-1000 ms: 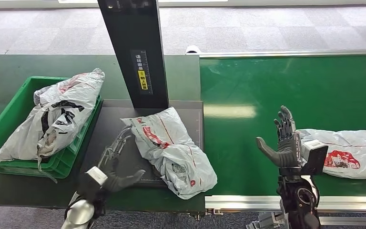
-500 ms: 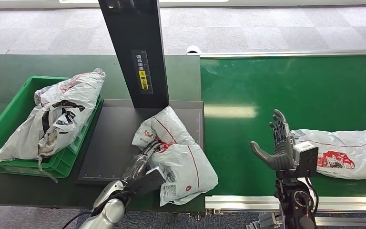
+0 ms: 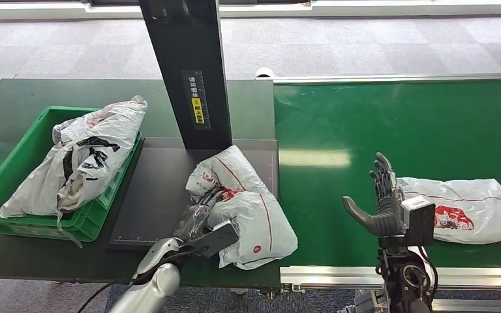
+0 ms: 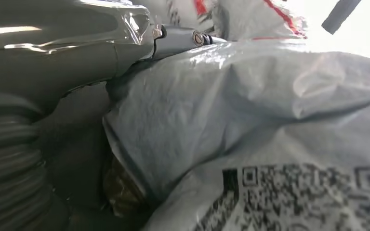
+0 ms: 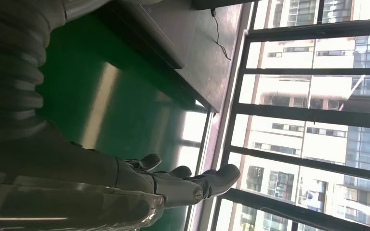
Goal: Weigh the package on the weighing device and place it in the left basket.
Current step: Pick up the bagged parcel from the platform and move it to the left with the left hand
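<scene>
Left hand has closed in on the package over the last second. A second ago it was above the scale plate just left of the bag, fingers spread, not touching. Half a second ago it was already against the bag's left edge. Now the fingers lie on and under that edge, and the left wrist view shows plastic film pressed right up against the hand. Looks like a grasp forming, but I cannot tell whether the fingers have actually closed on the bag.

The package has bunched up and shifted slightly right since the first frame; it was spread flatter then. It's on the dark weighing platform at the foot of the black column, its right end overhanging toward the green conveyor belt. So weighing is probably done or underway, and pickup is the step in hand.

Right hand is open, palm facing left, fingers apart, holding nothing; it hovers over the belt just beside a second package. It has barely moved between frames.

The green basket on the desk to the left already holds a pile of bags. The whole head view tilted a little between frames; that is camera motion, not the objects.

Next: confirm grip, lift, carry left to the basket. Slippery film is the risk.
</scene>
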{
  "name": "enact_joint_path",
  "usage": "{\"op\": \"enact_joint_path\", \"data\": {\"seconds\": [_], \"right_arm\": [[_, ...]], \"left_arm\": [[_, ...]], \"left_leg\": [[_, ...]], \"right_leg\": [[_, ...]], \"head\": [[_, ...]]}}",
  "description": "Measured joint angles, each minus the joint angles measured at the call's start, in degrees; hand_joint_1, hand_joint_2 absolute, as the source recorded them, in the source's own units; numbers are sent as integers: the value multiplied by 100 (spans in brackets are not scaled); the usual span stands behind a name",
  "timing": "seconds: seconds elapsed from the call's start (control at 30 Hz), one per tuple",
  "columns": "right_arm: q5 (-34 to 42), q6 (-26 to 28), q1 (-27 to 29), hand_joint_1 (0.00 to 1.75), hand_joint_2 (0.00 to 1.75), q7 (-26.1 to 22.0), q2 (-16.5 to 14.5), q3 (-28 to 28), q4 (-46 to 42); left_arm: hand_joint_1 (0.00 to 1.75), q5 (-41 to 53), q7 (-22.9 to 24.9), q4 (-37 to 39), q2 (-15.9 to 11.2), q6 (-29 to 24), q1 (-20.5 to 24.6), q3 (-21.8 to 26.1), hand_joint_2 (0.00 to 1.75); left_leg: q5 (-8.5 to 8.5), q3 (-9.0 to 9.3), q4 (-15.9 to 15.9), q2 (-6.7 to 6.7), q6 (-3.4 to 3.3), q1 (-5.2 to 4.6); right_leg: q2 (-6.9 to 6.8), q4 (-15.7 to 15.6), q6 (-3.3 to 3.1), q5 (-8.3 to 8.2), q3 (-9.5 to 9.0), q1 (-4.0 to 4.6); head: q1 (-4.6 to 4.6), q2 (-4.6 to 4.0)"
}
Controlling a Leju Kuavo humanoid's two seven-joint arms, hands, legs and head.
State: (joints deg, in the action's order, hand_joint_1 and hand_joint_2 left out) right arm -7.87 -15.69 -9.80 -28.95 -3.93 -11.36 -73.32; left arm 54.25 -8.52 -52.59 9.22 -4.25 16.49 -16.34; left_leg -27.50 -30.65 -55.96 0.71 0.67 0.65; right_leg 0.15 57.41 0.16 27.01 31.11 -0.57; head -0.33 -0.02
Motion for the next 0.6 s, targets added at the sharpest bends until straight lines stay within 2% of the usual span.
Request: {"op": "enact_joint_path", "data": {"seconds": [0.2,0.43,0.6], "right_arm": [[-2,-19,88,0,175,40,-32,-73,-138],[36,-65,136,0,175,61,-44,-109,-242],[50,-70,136,0,175,62,-44,-114,-248]], "left_arm": [[175,-227,-319,3,-1,-39,-1,63,175],[175,-769,-1288,-371,-36,-652,-271,144,175],[175,-930,-1509,-697,-66,-748,-421,160,175]], "left_leg": [[11,4,-2,0,1,0],[11,-44,-5,-6,1,0],[11,-71,-5,-5,1,0]], "right_leg": [[0,1,1,-6,4,0],[3,2,1,-9,57,0],[2,2,0,-9,84,0]], "head": [[1,2],[0,2],[0,1]]}}
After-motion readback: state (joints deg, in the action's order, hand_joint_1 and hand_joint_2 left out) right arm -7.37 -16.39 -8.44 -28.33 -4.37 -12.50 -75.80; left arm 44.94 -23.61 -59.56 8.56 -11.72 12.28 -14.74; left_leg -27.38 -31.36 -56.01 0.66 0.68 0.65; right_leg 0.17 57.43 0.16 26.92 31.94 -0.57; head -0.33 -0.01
